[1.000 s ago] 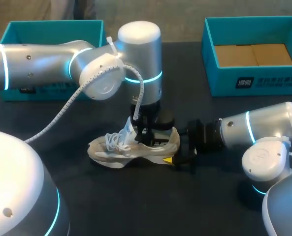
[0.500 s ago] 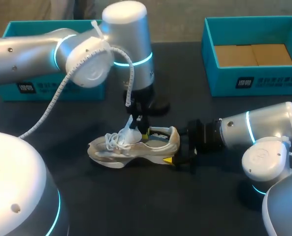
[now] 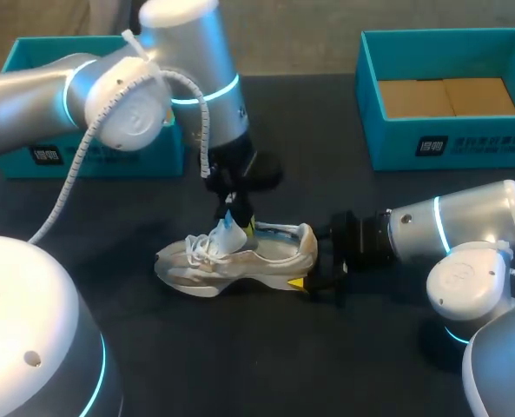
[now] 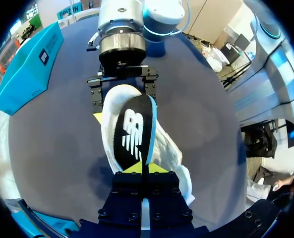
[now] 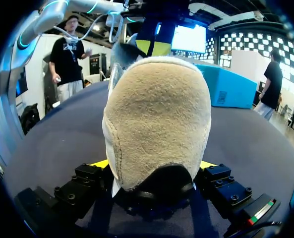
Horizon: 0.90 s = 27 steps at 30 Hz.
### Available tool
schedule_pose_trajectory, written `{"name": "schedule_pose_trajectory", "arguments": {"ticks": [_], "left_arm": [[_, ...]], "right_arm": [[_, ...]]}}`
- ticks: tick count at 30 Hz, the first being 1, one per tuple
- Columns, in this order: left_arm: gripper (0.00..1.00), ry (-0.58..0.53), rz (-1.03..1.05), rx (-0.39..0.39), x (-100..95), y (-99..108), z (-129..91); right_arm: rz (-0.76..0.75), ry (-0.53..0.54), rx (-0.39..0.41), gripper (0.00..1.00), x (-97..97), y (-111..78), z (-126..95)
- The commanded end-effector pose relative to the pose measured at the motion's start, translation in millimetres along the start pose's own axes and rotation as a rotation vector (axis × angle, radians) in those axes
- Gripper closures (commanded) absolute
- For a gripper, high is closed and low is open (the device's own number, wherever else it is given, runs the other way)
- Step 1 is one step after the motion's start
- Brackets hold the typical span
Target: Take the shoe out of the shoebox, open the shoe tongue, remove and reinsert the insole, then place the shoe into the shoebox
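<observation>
Dark table [image 3: 344,365] surface carries the shoe [image 3: 227,261] near its middle, upright on its sole, toe toward the left edge and heel toward the right edge. At the far edge stand the far-left box [image 3: 31,52] and the far-right box [image 3: 465,148], both well apart from the shoe.

1. My right gripper [image 3: 311,262] is closed on the heel from both sides. This hold, and the shoe's position, match the frames from a second ago.
2. A second ago my left gripper [image 3: 233,210] sat low in the shoe opening. It has since risen and drawn back toward the far-left corner.
3. Its fingers are narrow, pinching the insole [image 4: 134,131] at one end. The insole has come up with them and now stands tilted above the opening. Its lower end appears to remain inside the shoe.

Assessment: the removal step is under way and not yet complete. Further lift is needed before the insole clears the collar. Reinsertion and return to the box remain.
</observation>
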<state>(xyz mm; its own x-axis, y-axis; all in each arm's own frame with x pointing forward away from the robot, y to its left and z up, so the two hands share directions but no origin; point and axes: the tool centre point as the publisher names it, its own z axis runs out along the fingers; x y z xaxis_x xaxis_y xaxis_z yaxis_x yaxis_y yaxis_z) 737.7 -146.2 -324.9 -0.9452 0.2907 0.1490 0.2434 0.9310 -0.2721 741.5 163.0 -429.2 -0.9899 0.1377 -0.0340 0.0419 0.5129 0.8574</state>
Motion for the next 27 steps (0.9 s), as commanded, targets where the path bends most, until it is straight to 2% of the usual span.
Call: {"name": "schedule_pose_trajectory", "arguments": {"ticks": [1, 14, 20, 22, 24, 26, 27], "left_arm": [[1.00, -0.017, 0.007, 0.016, 7.8, 0.2, -6.7], [1.00, -0.007, 0.009, 0.107, 4.1, -37.5, -9.9], [1.00, 0.020, 0.023, 0.103, 3.5, -47.3, -4.5], [0.78, 0.036, 0.027, 0.097, 4.0, -48.4, -0.8], [0.64, 0.037, 0.028, 0.095, 4.6, -48.5, 0.7], [0.55, 0.037, 0.030, 0.096, 5.4, -48.0, 0.3], [0.54, 0.032, 0.032, 0.100, 6.0, -47.6, -0.7]], "right_arm": [[0.000, -0.002, 0.000, 1.00, 0.2, -0.9, 3.1], [0.000, -0.002, 0.000, 1.00, 0.2, -0.9, 3.1], [0.000, -0.002, 0.000, 1.00, 0.2, -0.9, 3.1], [0.000, -0.002, 0.000, 1.00, 0.2, -0.9, 3.1], [0.000, -0.002, 0.000, 1.00, 0.2, -0.9, 3.1], [0.000, -0.002, 0.000, 1.00, 0.2, -0.9, 3.1], [0.000, -0.002, 0.000, 1.00, 0.2, -0.9, 3.1]]}}
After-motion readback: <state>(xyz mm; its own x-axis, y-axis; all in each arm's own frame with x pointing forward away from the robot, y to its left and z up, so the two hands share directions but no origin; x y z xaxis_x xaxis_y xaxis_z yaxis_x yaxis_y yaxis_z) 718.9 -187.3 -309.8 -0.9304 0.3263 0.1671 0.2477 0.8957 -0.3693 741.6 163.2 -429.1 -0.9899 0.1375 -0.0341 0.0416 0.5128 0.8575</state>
